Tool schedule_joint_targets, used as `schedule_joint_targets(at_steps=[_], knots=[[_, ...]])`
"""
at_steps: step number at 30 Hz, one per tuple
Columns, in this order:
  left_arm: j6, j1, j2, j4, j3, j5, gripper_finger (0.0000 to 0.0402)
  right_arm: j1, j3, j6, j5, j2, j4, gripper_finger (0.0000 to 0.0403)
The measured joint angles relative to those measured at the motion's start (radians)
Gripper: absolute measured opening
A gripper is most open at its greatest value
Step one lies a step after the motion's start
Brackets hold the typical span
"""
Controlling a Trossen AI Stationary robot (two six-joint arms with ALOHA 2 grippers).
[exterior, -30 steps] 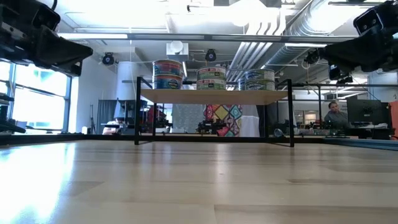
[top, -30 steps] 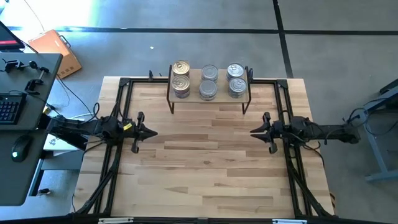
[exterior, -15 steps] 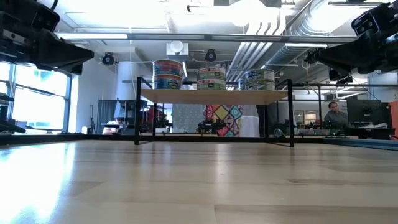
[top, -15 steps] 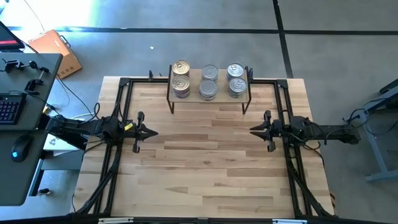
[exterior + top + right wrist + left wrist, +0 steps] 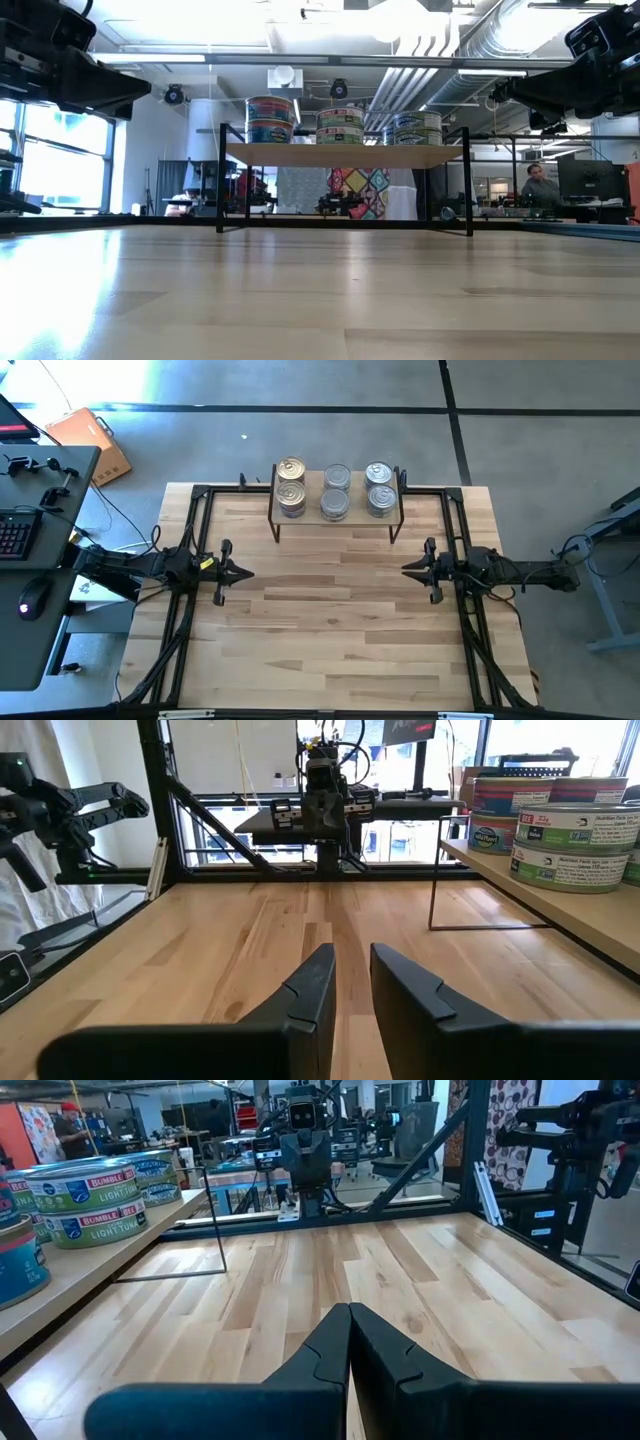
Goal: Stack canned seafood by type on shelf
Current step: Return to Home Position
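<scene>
The shelf (image 5: 335, 516), a light wood top on thin black legs, stands on its legs at the table's far edge. Several tins of canned seafood stand on it in three groups, two high in the low view: gold lids (image 5: 291, 482) at the left, silver lids (image 5: 336, 491) in the middle, silver lids (image 5: 378, 486) at the right. The stacks (image 5: 340, 124) show above the shelf top (image 5: 345, 153). My left gripper (image 5: 246, 572) hovers level at the table's left, shut and empty (image 5: 350, 1310). My right gripper (image 5: 405, 571) hovers level at the right, its fingers a little apart and empty (image 5: 352, 952).
Black frame rails (image 5: 200, 495) run along the table's left, right and far sides. Bare wooden tabletop (image 5: 330, 620) lies between the two grippers and in front of the shelf. A desk with a keyboard (image 5: 15, 535) stands off the table's left. A person (image 5: 540, 182) sits in the room beyond.
</scene>
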Motion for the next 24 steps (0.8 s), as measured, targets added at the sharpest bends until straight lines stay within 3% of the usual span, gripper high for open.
schedule_joint_targets(at_steps=[24], knots=[[0.000,0.000,0.000,0.000,0.000,0.000,0.0001,0.000,0.000,0.000,0.000,0.000,0.001,0.0057]])
